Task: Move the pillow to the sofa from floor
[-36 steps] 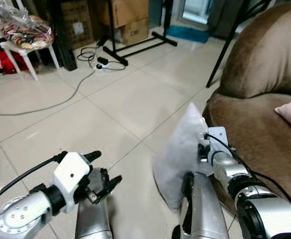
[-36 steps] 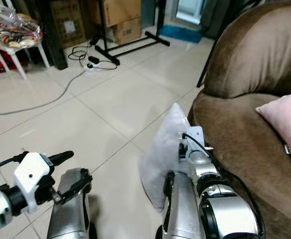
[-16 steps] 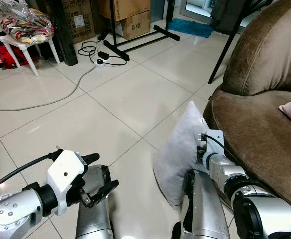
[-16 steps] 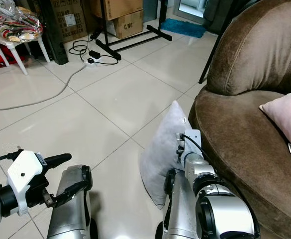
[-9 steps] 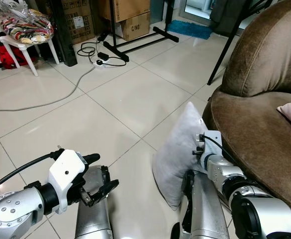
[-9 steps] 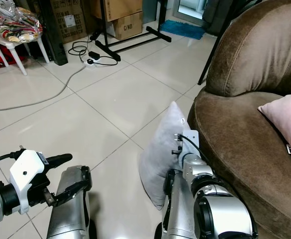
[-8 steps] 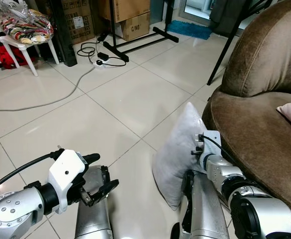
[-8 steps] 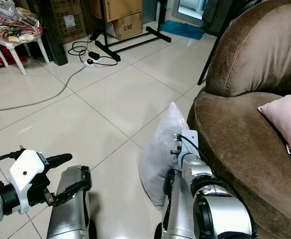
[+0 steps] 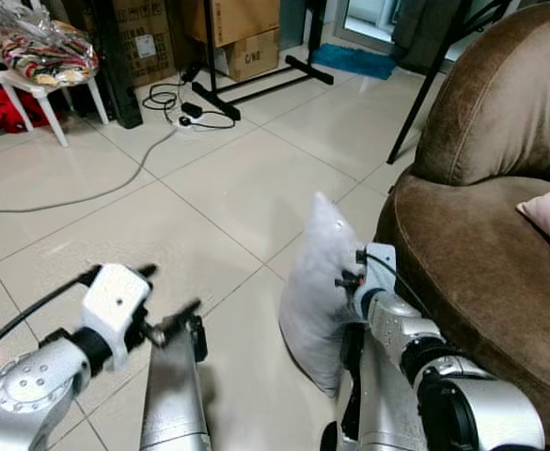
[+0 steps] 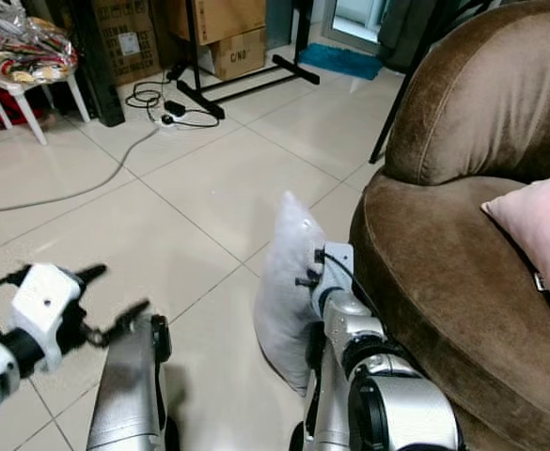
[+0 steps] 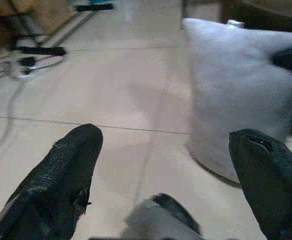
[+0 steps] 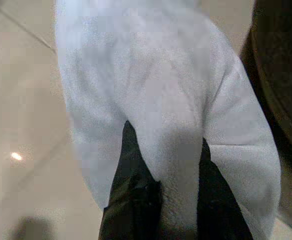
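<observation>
The left gripper (image 9: pixel 166 324) was seen at the lower left of the head view, motion-blurred, over bare floor tile (image 9: pixel 246 178). In its wrist view the two fingers (image 11: pixel 61 170) were spread wide with nothing between them, and the pillow was seen ahead of them.

The right gripper (image 12: pixel 160 165) was at the lower centre of the head view, pressed into the pillow (image 9: pixel 314 291). In the right wrist view its fingers (image 12: pixel 131 170) were set narrowly, with a fold of the white fabric pinched between them.

The pillow was standing on edge on the floor, low and just right of centre, tilted, one corner pointing up, right beside the front of the brown sofa (image 9: pixel 481 244); whether the two were touching could not be told. A pink cushion (image 10: pixel 542 235) was lying on the sofa seat at the right edge.

Farther back, at upper left, a cable (image 9: pixel 96 193) was trailing across the tiles to a power strip (image 9: pixel 188 111). A white stool (image 9: pixel 44 99) with a bagged bundle on it, cardboard boxes (image 9: pixel 246 38) and a black stand base (image 9: pixel 256 85) were along the top. A teal mat (image 9: pixel 354 61) was at the top centre.
</observation>
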`<state>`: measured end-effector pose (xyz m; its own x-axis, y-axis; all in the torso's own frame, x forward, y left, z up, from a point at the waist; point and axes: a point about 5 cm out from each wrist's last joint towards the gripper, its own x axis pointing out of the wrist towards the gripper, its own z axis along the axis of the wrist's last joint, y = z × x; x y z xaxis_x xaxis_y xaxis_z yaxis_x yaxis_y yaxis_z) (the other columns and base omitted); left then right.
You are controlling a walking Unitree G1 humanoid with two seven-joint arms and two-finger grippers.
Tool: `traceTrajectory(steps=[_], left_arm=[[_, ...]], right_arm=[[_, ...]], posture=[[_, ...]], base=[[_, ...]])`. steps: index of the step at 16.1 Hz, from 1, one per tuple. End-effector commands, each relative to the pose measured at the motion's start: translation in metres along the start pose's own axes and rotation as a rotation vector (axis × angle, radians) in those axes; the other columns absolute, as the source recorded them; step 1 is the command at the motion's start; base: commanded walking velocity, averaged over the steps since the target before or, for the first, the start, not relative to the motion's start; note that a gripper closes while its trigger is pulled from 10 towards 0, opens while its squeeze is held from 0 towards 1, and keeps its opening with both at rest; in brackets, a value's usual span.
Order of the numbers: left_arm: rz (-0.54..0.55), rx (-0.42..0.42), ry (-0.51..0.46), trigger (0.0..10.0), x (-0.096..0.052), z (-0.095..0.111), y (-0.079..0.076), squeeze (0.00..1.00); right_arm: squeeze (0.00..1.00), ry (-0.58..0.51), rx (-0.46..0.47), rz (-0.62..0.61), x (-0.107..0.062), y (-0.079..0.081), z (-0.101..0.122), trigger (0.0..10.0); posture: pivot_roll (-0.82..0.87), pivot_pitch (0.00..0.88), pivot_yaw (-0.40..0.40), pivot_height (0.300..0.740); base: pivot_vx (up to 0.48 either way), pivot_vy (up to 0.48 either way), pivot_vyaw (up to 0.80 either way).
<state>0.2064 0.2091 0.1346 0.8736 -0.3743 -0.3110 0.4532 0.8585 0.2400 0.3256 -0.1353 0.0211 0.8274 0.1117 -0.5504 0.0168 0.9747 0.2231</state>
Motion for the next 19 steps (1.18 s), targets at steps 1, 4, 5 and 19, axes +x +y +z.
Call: traceTrajectory(steps=[1,4,5,19], left_arm=[[0.065,0.016,-0.025,10.0,0.007,0.004,0.004,0.24],[0.171,0.021,-0.104,10.0,0.023,0.014,0.009,0.25],[0.219,0.002,-0.121,10.0,0.025,0.016,0.011,0.24],[0.377,0.002,-0.152,10.0,0.032,0.014,0.008,0.24]], right_arm=[[0.0,-0.072,0.077,0.036,-0.001,0.002,0.012,0.0],[0.0,-0.224,0.147,0.044,-0.016,0.001,0.032,0.0],[0.0,-0.273,0.127,0.058,-0.025,0.003,0.036,0.0],[0.0,-0.437,-0.026,0.112,-0.083,0.026,0.073,10.0]], posture=[[0.12,0.0,-0.014,0.431],[0.08,0.0,-0.009,0.431],[0.04,0.0,0.022,0.431],[0.03,0.0,0.006,0.536]], base=[[0.0,0.0,0.0],[0.0,0.0,0.0],[0.0,0.0,0.0],[0.0,0.0,0.0]])
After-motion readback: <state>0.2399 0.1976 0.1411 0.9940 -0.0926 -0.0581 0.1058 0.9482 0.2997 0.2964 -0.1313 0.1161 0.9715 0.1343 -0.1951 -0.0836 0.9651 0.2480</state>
